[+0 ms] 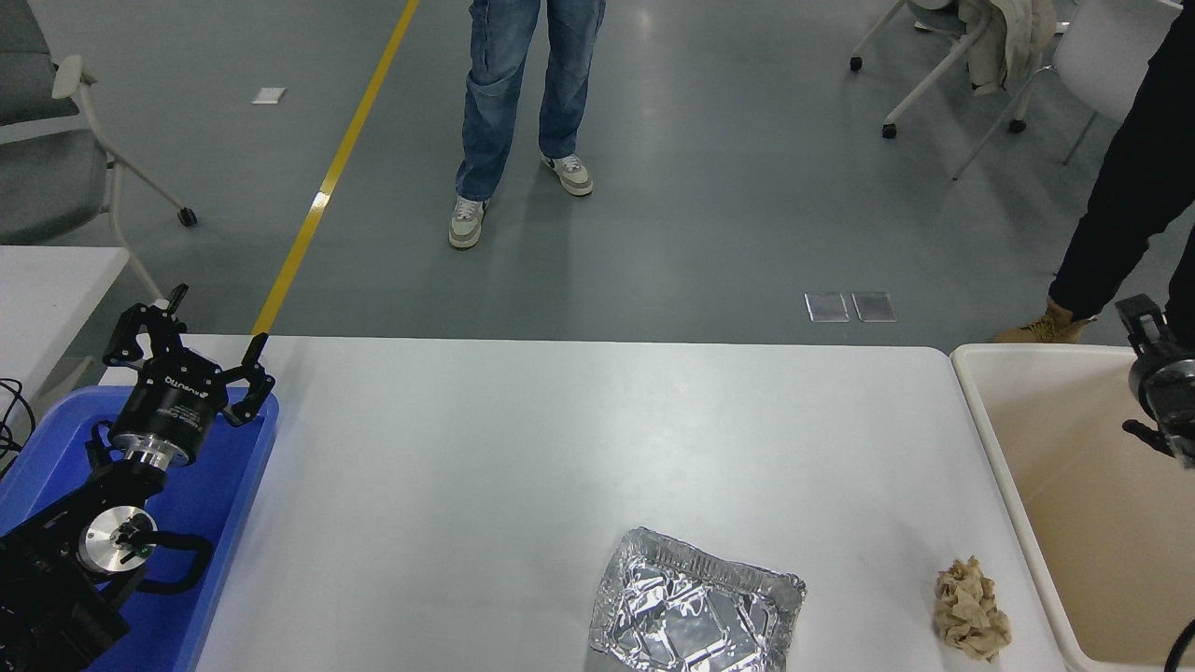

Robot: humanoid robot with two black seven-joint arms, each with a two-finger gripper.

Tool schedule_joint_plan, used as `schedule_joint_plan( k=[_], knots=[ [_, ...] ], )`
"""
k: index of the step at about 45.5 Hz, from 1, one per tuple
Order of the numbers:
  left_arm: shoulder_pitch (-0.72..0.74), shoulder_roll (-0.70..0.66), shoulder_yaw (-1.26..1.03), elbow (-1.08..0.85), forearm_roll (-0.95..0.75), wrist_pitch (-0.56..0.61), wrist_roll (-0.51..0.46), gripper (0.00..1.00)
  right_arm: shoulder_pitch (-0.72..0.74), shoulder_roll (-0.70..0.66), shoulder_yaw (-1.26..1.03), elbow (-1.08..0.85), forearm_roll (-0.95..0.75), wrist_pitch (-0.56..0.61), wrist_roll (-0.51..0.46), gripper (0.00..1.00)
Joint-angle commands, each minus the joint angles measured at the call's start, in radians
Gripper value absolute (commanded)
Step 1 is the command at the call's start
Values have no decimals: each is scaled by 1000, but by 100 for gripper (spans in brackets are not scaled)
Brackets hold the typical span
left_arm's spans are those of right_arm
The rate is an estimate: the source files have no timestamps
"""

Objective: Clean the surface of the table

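Note:
The table surface point(523, 448) is a wide white top. On it near the front edge lie a crumpled silver foil tray point(695, 616) and, to its right, a wad of brown paper point(971, 611). My right gripper point(1150, 347) is at the picture's right edge, raised over the far part of the beige bin point(990, 448). It is cut off by the frame, so its state does not show, and I see nothing in it. My left gripper point(219, 317) is parked open and empty at the lower left over the blue tray point(233, 485).
A person in jeans point(523, 93) stands on the floor beyond the table, and another in dark trousers point(1120, 205) stands at the far right by the bin. A smaller white table point(47, 280) and chairs stand at the left.

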Motion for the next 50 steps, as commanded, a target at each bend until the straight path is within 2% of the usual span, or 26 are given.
schedule_joint_plan(
  k=[1, 7, 23, 33, 45, 50],
  knots=[
    [0, 0, 0, 0, 0, -1, 0, 100, 60, 1, 144, 38, 196, 11, 72, 99],
    [0, 0, 0, 0, 0, 0, 0, 100, 67, 4, 239, 112, 284, 13, 72, 99],
    [0, 0, 0, 0, 0, -1, 0, 100, 87, -3, 446, 305, 291, 19, 81, 99],
    [0, 0, 0, 0, 0, 0, 0, 100, 74, -47, 549, 460, 291, 108, 83, 99],
    [0, 0, 0, 0, 0, -1, 0, 100, 20, -41, 677, 474, 290, 243, 136, 99],
    [0, 0, 0, 0, 0, -1, 0, 100, -26, -35, 701, 485, 290, 266, 170, 99]
  ],
)
